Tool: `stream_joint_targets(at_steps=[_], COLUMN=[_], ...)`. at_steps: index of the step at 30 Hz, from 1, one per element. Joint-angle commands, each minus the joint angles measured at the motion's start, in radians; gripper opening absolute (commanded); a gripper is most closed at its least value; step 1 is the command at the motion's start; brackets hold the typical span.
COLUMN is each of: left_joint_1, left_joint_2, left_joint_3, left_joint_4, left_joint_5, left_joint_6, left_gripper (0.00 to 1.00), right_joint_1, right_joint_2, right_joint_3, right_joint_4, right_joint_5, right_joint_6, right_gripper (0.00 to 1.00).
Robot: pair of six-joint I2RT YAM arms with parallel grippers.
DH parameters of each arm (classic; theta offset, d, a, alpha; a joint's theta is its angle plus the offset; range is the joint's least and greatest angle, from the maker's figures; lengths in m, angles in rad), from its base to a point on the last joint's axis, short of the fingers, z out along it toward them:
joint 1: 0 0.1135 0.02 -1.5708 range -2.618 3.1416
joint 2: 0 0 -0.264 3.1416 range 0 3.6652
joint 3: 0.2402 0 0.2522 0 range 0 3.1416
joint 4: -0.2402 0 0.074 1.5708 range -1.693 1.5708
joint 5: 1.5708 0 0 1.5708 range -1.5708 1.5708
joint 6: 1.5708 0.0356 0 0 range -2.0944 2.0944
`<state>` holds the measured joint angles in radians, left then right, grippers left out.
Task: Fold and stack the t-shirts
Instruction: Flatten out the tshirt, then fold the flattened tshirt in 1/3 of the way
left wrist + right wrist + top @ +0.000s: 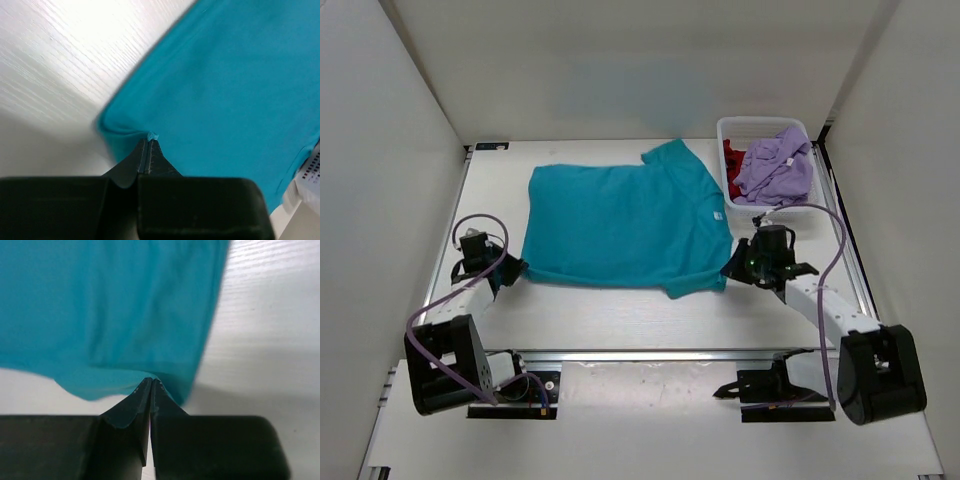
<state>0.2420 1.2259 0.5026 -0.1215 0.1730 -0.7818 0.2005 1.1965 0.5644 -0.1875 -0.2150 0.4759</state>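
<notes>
At the near edge of the white wood-grain table [620, 320] the two black arm bases sit side by side, and both arms reach forward to the near side of a teal soft cloth short-sleeved t-shirt [620, 220]. The left gripper [512, 268] sits at the shirt's near-left corner. In its wrist view the left gripper [149, 145] has its jaws pressed fully together, with a small nip of the teal cloth [225, 90] caught between the tips and the corner bunching just beside them. The right gripper [732, 262] sits at the shirt's near-right side, just right of the near sleeve. Its wrist view shows the right gripper [151, 386] with jaws likewise closed tight on the edge of the teal cloth [110, 305], which puckers where it is pinched. Between the two grippers the teal shirt lies spread mostly flat across the middle of the table, turned sideways, one sleeve pointing near and the other far, with a small white label near its right edge. Farther back, at the far-right corner of the table and just beside the shirt's far sleeve, stands a white plastic mesh basket [760, 122]. Inside it a light lavender purple cloth t-shirt [777, 165] lies crumpled, filling most of the basket and lying inside its near rim, and a dark red cloth t-shirt [731, 165] shows bunched beneath it along the left side.
</notes>
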Motion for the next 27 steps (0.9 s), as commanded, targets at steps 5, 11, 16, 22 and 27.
stream_joint_targets(at_steps=[5,11,16,22,27], left_joint_1=[0.057,0.086,-0.016,-0.02,-0.038], left_joint_2=[-0.138,-0.256,-0.28,-0.12,-0.007], left_joint_3=[-0.021,-0.015,-0.023,0.031,0.085], left_joint_4=[-0.026,-0.208,-0.153,-0.053,0.0], left_joint_5=[0.084,0.082,0.023,0.042,0.026], left_joint_6=[0.096,0.24,0.191,0.095,0.049], left_gripper=[0.0,0.0,0.0,0.0,0.0], right_joint_1=[0.033,0.129,0.131,0.025,0.01], right_joint_2=[-0.248,-0.523,-0.554,-0.309,-0.147], right_joint_3=[-0.153,-0.253,-0.259,-0.112,-0.009], right_joint_4=[0.034,-0.14,-0.147,-0.029,0.034], right_joint_5=[-0.005,0.019,0.005,-0.037,-0.049], right_joint_6=[0.127,0.233,0.227,0.104,0.078], right_gripper=[0.0,0.0,0.0,0.0,0.0])
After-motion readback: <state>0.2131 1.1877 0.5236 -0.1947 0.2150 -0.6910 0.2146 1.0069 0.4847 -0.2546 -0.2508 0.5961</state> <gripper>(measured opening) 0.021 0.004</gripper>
